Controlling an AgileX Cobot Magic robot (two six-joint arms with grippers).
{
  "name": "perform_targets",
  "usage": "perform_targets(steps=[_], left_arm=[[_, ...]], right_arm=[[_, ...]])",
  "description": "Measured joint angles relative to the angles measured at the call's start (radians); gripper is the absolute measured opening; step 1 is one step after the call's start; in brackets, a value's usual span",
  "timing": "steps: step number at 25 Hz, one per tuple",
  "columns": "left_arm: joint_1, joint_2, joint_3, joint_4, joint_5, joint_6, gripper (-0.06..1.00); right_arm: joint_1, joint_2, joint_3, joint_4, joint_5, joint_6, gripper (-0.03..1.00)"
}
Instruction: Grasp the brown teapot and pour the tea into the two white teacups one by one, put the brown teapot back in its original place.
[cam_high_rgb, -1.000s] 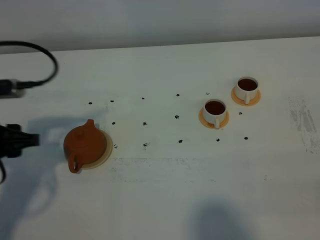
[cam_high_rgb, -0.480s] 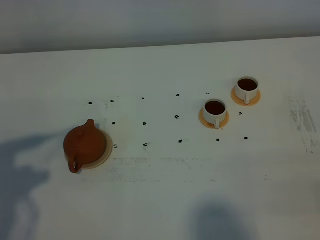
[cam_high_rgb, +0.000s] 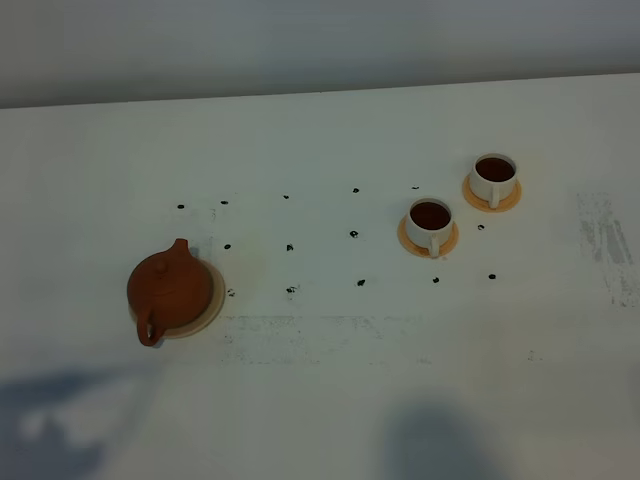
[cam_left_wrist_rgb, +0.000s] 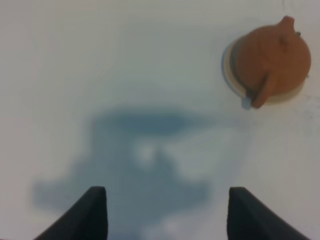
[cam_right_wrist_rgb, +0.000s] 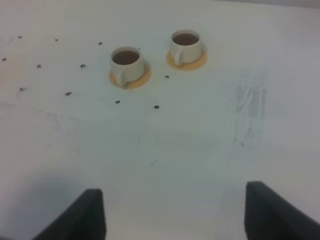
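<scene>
Squarely on its coaster (cam_high_rgb: 210, 300) sits the teapot (cam_high_rgb: 168, 291), well left of both cups (cam_high_rgb: 430, 222), each dark with tea. Seen only by wrist cameras: left gripper (cam_left_wrist_rgb: 165, 212) and right gripper (cam_right_wrist_rgb: 175, 212), fingers spread, empty. Gone from overhead since earlier: the left arm.

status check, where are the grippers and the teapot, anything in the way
Left gripper open, empty, clear of the pot. Right gripper open, empty. Brown teapot upright on its tan coaster. Both white teacups hold dark tea. Nothing obstructing.
</scene>
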Motion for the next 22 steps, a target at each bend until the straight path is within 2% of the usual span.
perform_targets(steps=[3, 10, 22], left_arm=[[0.0, -0.089, 0.058, 0.001, -0.004, 0.018, 0.52], [0.0, -0.193, 0.102, 0.0, 0.037, 0.036, 0.52], [-0.04, -0.33, 0.102, 0.0, 0.046, 0.031, 0.52]], right_arm=[[0.0, 0.0, 0.0, 0.0, 0.0, 0.0, 0.59], [0.0, 0.0, 0.0, 0.0, 0.0, 0.0, 0.59], [0.0, 0.0, 0.0, 0.0, 0.0, 0.0, 0.59]])
